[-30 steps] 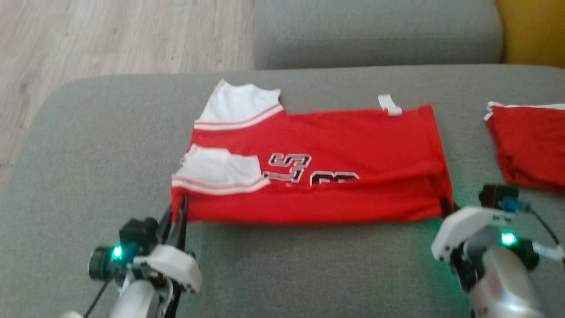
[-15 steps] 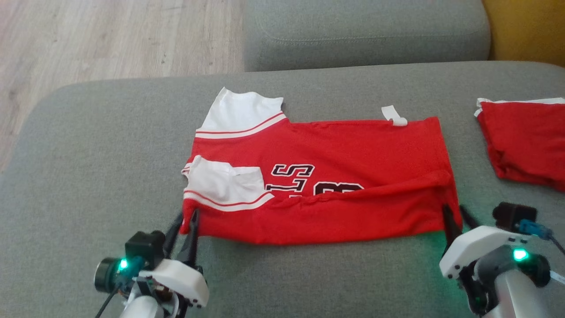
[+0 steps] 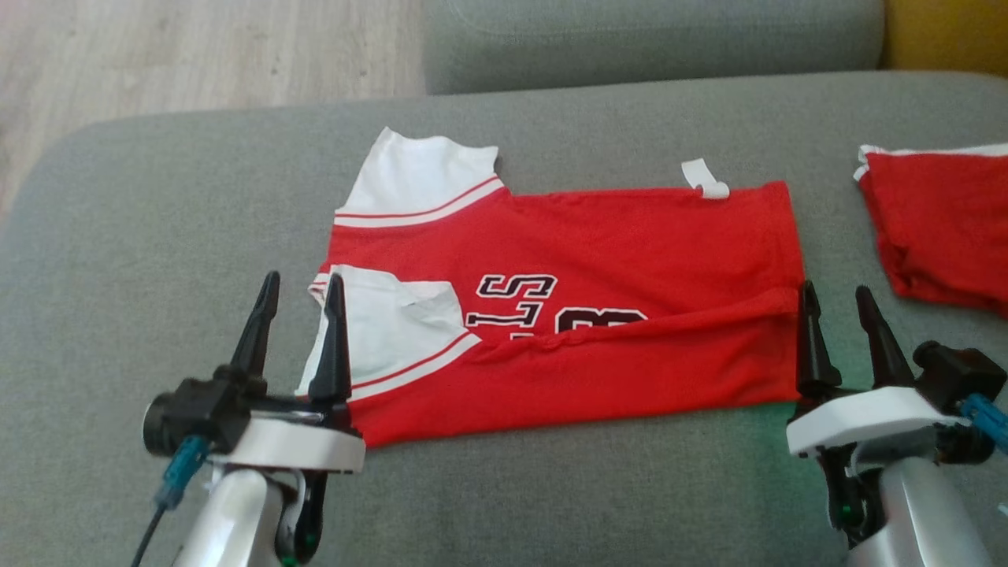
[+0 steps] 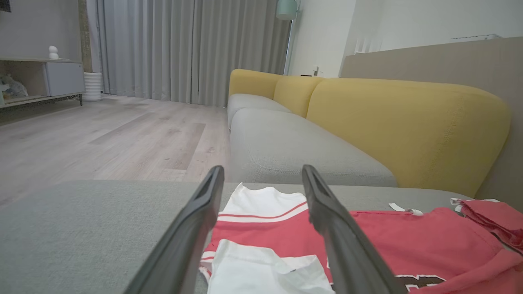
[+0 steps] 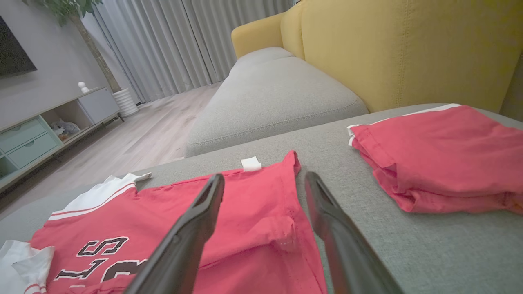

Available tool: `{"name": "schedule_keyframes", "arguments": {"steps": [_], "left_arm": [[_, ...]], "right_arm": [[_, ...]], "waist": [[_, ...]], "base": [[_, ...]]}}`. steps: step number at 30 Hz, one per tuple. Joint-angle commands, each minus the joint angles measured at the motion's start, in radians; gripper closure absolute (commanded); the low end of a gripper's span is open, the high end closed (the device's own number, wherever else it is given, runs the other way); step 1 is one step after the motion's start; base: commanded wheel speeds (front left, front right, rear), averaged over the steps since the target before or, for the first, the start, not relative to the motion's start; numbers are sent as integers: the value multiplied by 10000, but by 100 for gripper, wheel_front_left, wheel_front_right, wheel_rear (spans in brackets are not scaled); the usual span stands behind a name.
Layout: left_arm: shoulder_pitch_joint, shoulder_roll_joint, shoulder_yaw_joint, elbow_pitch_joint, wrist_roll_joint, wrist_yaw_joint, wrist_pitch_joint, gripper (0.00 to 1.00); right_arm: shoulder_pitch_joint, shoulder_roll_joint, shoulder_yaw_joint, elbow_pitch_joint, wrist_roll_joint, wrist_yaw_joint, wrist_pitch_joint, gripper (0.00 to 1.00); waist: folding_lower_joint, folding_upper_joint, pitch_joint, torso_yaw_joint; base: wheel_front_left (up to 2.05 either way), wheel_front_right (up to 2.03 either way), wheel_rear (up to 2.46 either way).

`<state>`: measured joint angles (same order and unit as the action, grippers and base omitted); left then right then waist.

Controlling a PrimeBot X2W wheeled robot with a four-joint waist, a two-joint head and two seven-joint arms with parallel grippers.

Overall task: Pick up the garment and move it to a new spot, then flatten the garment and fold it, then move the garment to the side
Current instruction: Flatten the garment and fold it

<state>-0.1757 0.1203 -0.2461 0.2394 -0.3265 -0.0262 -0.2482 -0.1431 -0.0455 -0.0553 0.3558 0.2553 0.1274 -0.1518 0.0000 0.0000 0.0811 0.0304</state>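
Fold step is judged in hand: garment [image 3: 614, 260] is laid flat mid grey cushion [image 3: 157, 236], near strip folded over 1 time. At its ends left gripper [image 3: 302, 279] and right gripper [image 3: 835, 288] are placed, jaws apart, nothing held. Regrip is needed for fold 2.
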Motion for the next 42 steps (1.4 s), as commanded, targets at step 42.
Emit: {"name": "schedule_keyframes", "arguments": {"steps": [42], "left_arm": [[-10349, 5298, -5827, 5841, -4924, -1044, 6194, 0]], "right_arm": [[-2388, -47, 1902, -2715, 788, 33, -695, 0]], "waist": [[0, 0, 4167, -2764]], "base": [[0, 0, 0]]}}
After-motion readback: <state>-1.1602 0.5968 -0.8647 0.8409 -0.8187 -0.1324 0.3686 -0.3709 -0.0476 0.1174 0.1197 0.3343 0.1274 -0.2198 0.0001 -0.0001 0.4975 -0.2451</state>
